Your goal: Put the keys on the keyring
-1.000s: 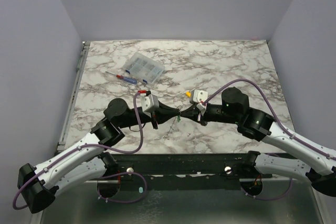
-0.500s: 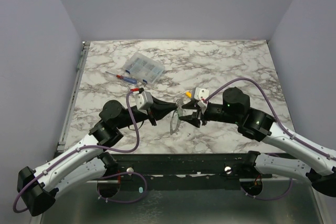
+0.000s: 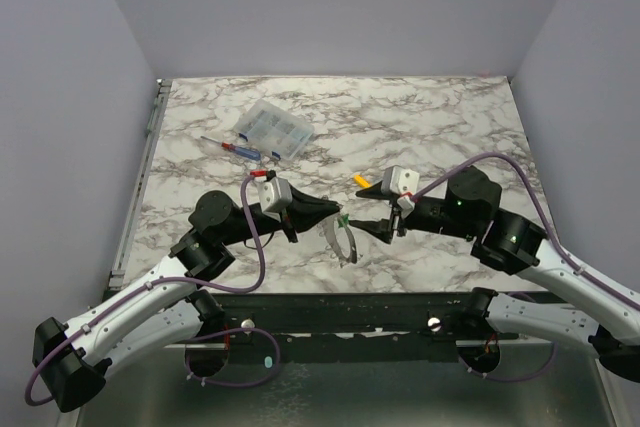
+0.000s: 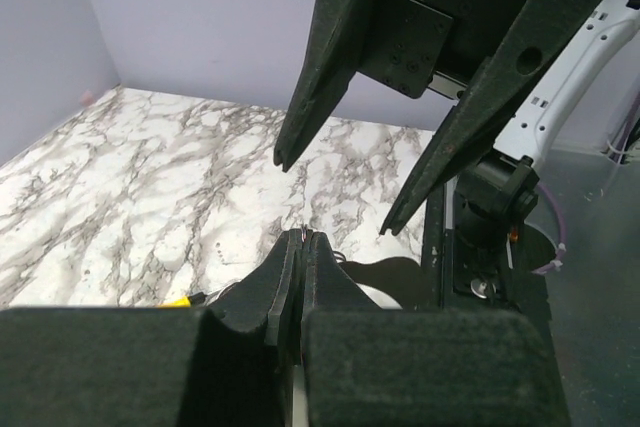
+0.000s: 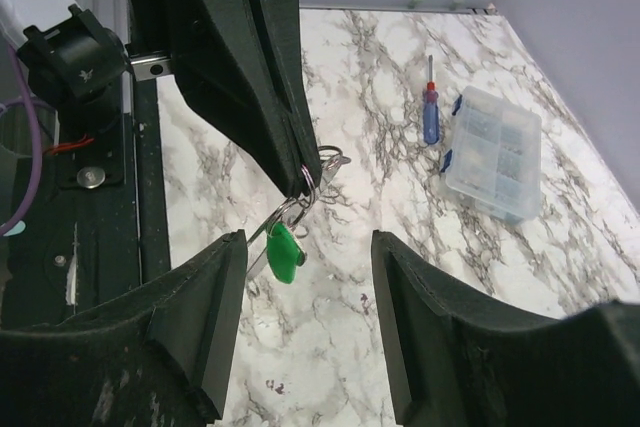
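Observation:
My left gripper (image 3: 336, 213) (image 4: 303, 239) is shut on the keyring (image 5: 320, 177), pinching the thin metal ring at its very tips above the marble. From the ring hangs a key with a small green head (image 5: 285, 252) (image 3: 342, 219); a pale grey loop (image 3: 346, 243) dangles below it. My right gripper (image 3: 363, 209) (image 5: 308, 239) faces the left one from the right and stands open, its fingers (image 5: 205, 312) on either side of the green key without touching it. In the left wrist view only a sliver of wire shows at the pinched tips.
A clear plastic compartment box (image 3: 273, 129) (image 5: 492, 152) sits at the back left with a red-and-blue screwdriver (image 3: 238, 147) (image 5: 430, 112) beside it. A short yellow stick (image 3: 359, 180) lies just behind the right gripper. The metal table edge (image 3: 350, 299) runs below the grippers.
The right gripper has let go, opened partway and shifted slightly to the right. The green key and ring now hang from the left gripper alone, which shifted slightly left.

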`<state>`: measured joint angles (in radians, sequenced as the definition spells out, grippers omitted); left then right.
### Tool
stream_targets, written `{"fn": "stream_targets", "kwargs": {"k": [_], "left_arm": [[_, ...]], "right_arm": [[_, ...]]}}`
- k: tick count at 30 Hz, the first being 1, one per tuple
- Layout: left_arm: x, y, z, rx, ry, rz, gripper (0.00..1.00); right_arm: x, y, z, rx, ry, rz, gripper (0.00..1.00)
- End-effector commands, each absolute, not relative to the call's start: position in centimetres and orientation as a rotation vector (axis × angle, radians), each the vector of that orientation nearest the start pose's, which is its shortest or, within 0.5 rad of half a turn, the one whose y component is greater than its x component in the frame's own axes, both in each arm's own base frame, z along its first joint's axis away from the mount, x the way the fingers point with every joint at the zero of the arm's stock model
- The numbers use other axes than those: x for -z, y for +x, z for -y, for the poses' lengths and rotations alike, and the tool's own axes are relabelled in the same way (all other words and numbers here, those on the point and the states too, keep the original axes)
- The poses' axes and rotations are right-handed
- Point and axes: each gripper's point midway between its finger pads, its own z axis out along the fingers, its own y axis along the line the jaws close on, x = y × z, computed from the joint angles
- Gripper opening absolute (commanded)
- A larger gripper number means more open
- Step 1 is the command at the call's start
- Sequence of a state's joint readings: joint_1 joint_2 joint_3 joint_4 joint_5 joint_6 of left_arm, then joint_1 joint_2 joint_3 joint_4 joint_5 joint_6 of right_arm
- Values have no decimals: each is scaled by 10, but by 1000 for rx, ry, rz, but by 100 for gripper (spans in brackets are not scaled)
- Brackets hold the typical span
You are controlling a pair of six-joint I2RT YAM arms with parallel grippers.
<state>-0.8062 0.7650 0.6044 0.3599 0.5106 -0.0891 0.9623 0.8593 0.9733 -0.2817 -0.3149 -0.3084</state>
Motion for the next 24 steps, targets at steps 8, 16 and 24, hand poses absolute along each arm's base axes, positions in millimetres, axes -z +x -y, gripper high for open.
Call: {"fn": "stream_targets", "kwargs": {"k": [8, 16, 24], "left_arm": [[-337, 138, 287, 1123, 971, -1075, 0], [-339, 136, 286, 1125, 974, -1065, 0], [-340, 138, 285, 1112, 959, -1068, 0]], "right_arm": [[-326, 156, -299, -731, -1240, -1236, 50], [-324, 156, -299, -727, -1254, -1225, 38], [-320, 141, -304, -815, -1297, -1219, 37]]}}
